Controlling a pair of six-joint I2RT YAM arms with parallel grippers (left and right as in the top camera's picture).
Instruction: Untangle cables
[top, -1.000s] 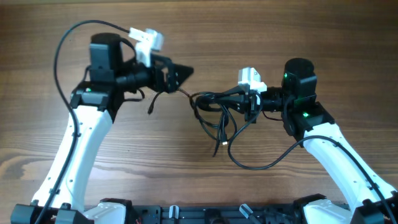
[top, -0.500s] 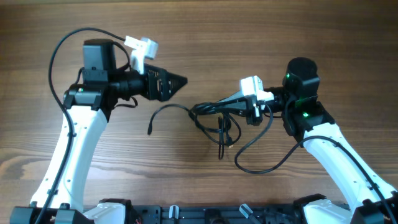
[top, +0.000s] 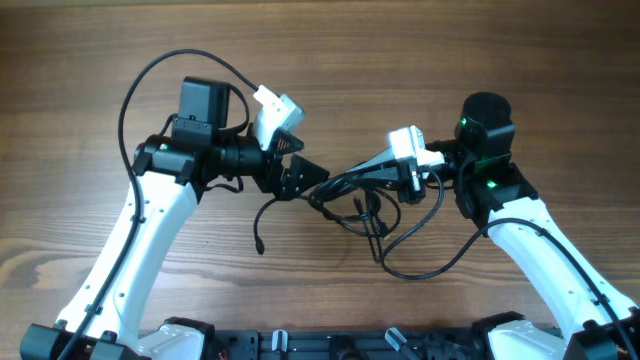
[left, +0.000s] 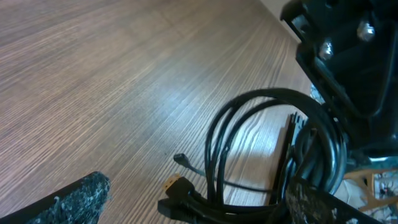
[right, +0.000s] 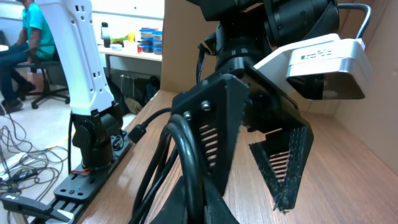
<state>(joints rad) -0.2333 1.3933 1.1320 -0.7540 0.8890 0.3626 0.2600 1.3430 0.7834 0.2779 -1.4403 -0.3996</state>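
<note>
The cables (top: 355, 195) hang as a black tangled bundle from my right gripper above the wooden table between my two arms. One loose plug end (top: 259, 246) trails to the front left. A long loop (top: 420, 268) sags toward the front. My left gripper (top: 312, 180) is open at the bundle's left end. In the left wrist view its fingers (left: 74, 199) stand wide on either side of a gold-tipped plug (left: 172, 183) and coiled cables (left: 214, 134). My right gripper (top: 385, 170) is shut on the bundle's right side. The right wrist view shows a thick strand (right: 186, 149) pinched in its jaws, with the left gripper's fingers (right: 292, 155) straight ahead.
The left arm's own thick cable (top: 135, 90) arches over the back left of the table. A black rail (top: 320, 345) with the arm bases runs along the front edge. Bare wood (top: 450, 50) stretches behind both arms.
My left gripper has swung from the back left down to the bundle's left end, jaws wide. The loose plug end has swung toward the front. My right gripper has kept its grip, barely moving.
</note>
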